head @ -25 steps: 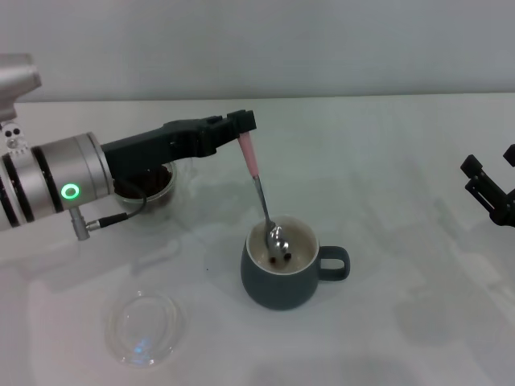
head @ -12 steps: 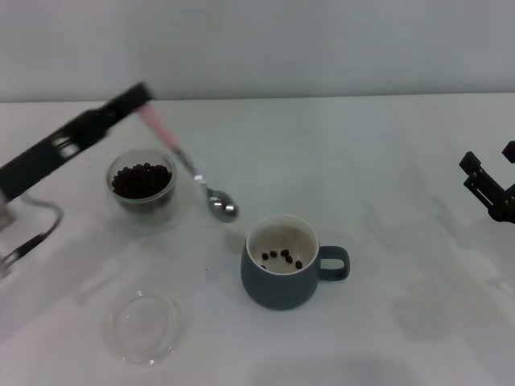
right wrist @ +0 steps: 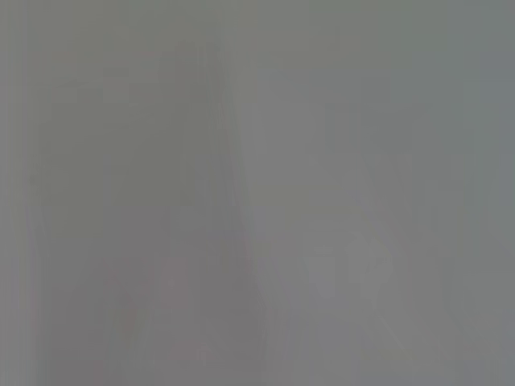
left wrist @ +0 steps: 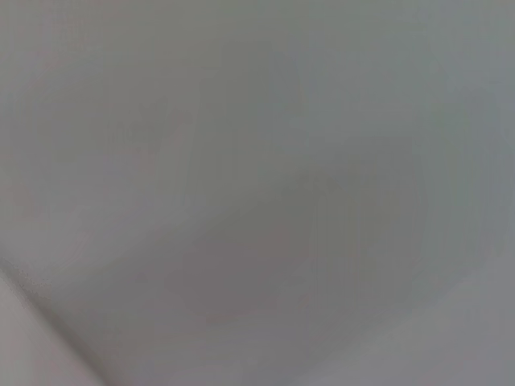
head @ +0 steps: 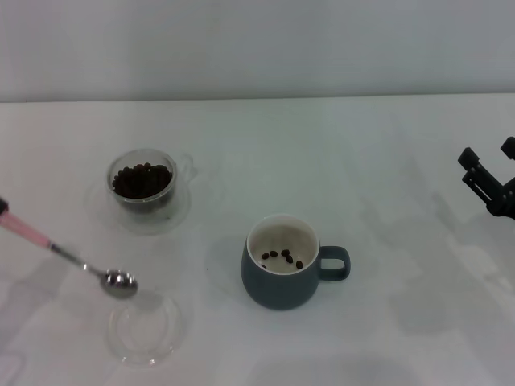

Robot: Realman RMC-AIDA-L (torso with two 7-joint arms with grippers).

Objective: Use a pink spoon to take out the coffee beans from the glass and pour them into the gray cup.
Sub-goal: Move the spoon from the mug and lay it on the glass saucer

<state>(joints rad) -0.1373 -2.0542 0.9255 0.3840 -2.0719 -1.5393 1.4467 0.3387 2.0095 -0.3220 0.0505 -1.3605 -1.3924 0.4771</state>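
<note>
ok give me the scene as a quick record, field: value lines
pink spoon: at the head view's left edge, handle running out of frame, bowl just above the saucer's far rim
glass: upright, holds most coffee beans
gray cup: upright, handle pointing right, a few beans inside
clear saucer: near the front, left of the gray cup
left gripper: out of view
right gripper: at the right edge, away from everything

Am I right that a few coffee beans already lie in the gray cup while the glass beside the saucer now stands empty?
Not quite: the glass is not empty. The head view shows it holding many coffee beans. The rest stands: a few beans lie in the gray cup, and the saucer is nearby on the table.
</note>
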